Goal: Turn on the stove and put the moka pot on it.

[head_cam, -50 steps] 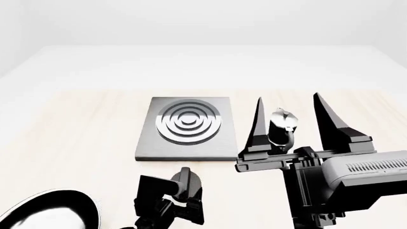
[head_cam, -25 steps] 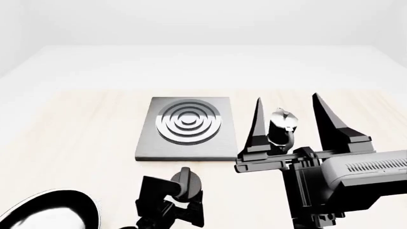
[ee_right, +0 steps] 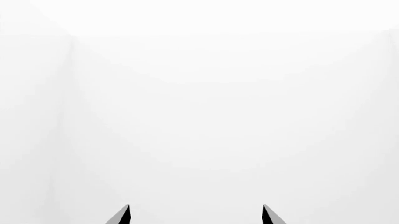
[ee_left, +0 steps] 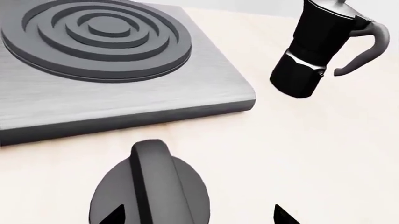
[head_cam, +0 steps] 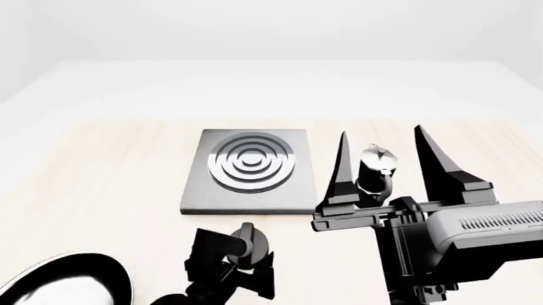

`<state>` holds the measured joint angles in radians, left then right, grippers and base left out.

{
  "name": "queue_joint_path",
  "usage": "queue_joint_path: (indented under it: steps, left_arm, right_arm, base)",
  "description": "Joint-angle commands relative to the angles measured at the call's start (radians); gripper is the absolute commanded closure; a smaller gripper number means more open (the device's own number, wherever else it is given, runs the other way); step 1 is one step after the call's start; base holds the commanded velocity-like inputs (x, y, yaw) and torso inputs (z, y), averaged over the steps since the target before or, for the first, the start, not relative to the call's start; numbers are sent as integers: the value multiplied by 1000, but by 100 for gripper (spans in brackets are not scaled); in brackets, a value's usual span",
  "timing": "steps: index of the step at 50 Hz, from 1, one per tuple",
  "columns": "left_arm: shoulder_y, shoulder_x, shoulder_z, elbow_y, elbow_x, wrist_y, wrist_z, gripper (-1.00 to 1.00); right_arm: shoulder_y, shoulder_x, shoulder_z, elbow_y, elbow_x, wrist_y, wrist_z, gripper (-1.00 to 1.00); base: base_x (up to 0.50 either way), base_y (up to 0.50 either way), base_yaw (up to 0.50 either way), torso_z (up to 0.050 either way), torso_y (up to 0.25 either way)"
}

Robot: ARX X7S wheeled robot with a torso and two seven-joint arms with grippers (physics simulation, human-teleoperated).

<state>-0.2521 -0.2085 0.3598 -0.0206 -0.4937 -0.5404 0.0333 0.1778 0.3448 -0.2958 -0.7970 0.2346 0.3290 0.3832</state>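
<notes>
stove at frame center on counter | knob below it, left claw around it, grip unclear | moka pot right of stove, upright | right claw wide open, holding nothing, fingers clear of pot

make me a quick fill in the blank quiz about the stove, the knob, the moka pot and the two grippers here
1. The moka pot stands on the table, on the robot's ____ side of the stove.
2. The left gripper is at the black ____.
3. The right gripper has its fingers spread ____.
4. The burner holds ____ right now.

Missing words: right; knob; open; nothing
</notes>
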Motion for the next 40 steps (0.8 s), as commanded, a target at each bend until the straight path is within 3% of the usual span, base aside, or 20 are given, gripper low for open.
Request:
queue_joint_path:
  steps: [1, 25, 40]
  left_arm:
    - [-21, 1, 9, -23, -1, 0, 5, -100]
    - [-42, 21, 27, -123, 3, 48, 28, -100]
    - [-33, 23, 54, -91, -10, 25, 27, -100]
  right_arm:
    - [3, 3, -4, -3, 4, 3, 5, -100]
    - [1, 10, -12, 4, 6, -8, 10, -100]
    - [2, 14, -16, 2, 9, -7, 16, -100]
  base:
    - [0, 0, 0, 0, 0]
    - [0, 0, 0, 0, 0]
    - [0, 0, 0, 0, 0]
